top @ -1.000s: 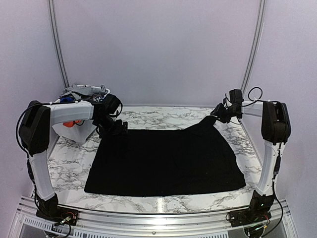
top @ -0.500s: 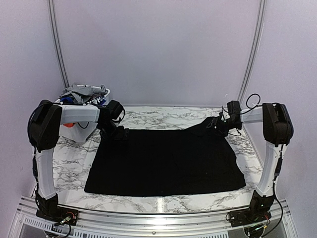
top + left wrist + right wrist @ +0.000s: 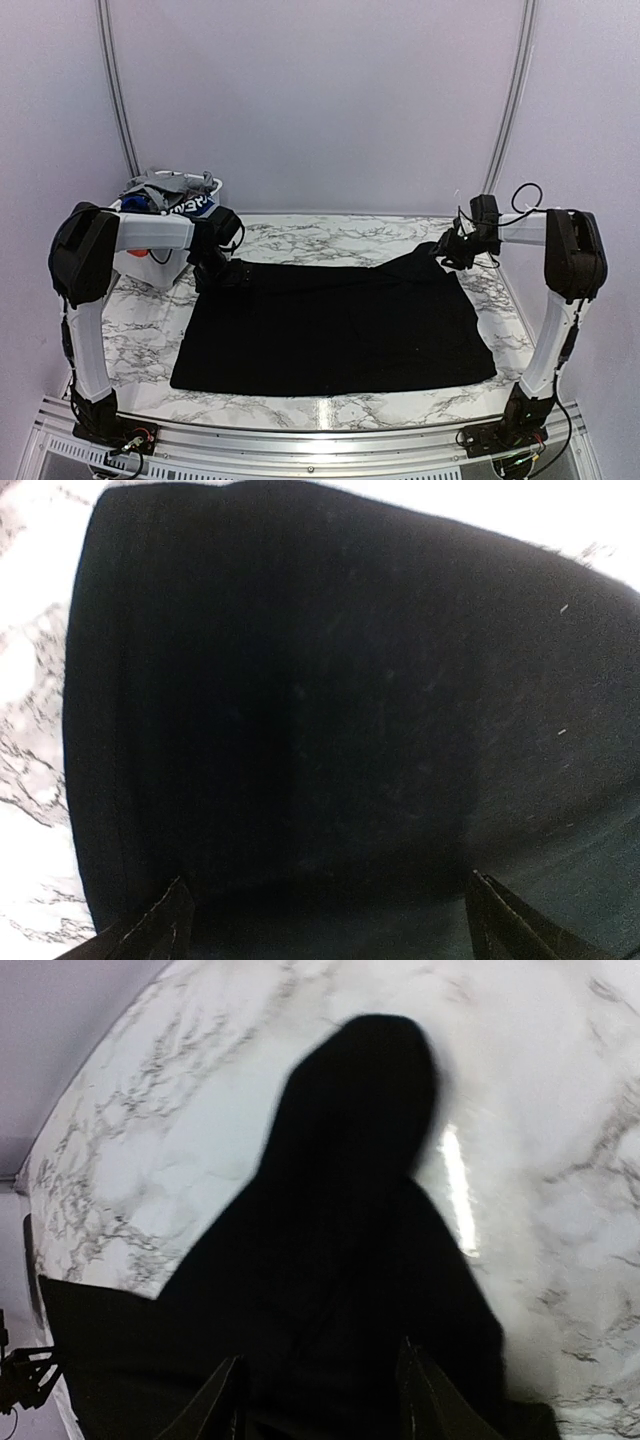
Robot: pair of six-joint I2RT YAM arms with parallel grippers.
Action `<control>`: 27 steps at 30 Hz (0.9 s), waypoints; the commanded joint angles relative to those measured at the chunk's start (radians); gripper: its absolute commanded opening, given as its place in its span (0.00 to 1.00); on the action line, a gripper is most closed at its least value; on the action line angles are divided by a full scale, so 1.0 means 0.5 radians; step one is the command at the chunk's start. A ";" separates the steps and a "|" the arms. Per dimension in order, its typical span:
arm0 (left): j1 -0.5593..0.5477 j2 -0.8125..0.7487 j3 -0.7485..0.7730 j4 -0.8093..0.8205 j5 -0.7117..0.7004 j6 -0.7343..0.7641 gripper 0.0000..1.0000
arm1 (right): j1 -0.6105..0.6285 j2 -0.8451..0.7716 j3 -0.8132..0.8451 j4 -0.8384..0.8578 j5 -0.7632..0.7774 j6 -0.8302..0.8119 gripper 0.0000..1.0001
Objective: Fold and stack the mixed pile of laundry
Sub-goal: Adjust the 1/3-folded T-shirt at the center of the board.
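The black garment (image 3: 330, 320) lies spread flat on the marble table (image 3: 330, 232), its far right corner resting on the surface, with the right gripper (image 3: 447, 250) part open above it. The left gripper (image 3: 222, 270) is poised over the far left corner, its fingers spread wide. The remaining laundry (image 3: 170, 190) is heaped in the white basket (image 3: 150, 272) at the far left.
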 commanded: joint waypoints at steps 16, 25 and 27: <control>0.015 0.033 0.199 -0.053 0.010 0.003 0.99 | 0.259 0.274 0.087 -0.028 0.020 0.265 0.41; 0.018 0.064 0.211 -0.053 -0.003 0.014 0.99 | 0.288 0.476 0.274 0.184 -0.157 0.481 0.21; 0.020 0.069 0.217 -0.055 -0.005 0.016 0.99 | 0.291 0.506 0.328 0.241 -0.190 0.530 0.14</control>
